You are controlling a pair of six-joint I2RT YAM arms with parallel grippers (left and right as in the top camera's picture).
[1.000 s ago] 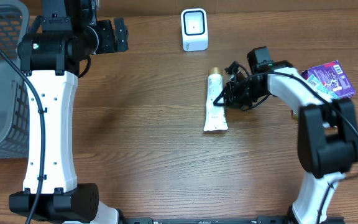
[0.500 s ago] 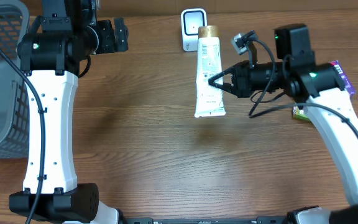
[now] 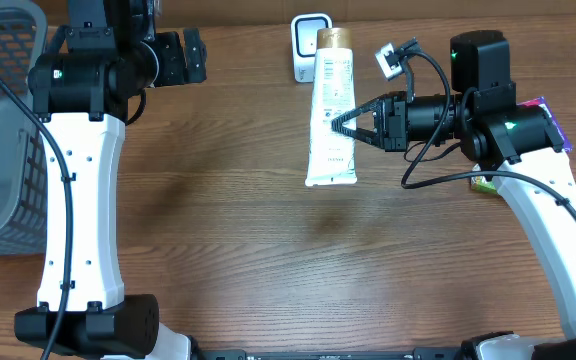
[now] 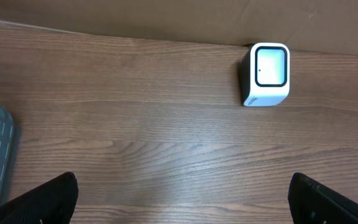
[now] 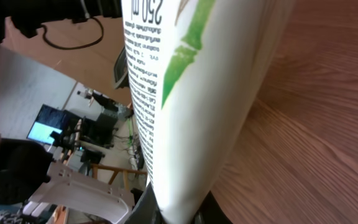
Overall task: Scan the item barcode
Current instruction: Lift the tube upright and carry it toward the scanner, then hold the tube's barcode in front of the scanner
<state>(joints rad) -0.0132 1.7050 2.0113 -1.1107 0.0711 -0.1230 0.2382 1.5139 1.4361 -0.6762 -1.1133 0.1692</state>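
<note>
- The tube (image 3: 331, 110) is held clear of the table (image 3: 268, 250), clenched near its middle by the right gripper (image 3: 340, 126), whose jaws are closed tight on its edge.
- A second ago the tube is seen lying flat on the wood beside that gripper; now it is raised and carried toward the back edge, a little farther than half a second ago.
- From overhead, the gold cap end is seen overlapping the white scanner (image 3: 308, 45), while the crimped end points back toward the table's middle.
- In the right wrist view the tube (image 5: 185, 93) is shown close up, with small print and a green leaf mark. No barcode can be made out there, so it cannot be told which face is turned to the scanner.
- The pick-up is judged complete and the presenting step is under way. A turn of the tube may yet be needed before a read is obtained.
- The left gripper (image 3: 186, 55) is parked near the far corner with its jaws spread wide and nothing between them. No change is seen there, and the scanner (image 4: 266, 74) is watched from its camera.
</note>
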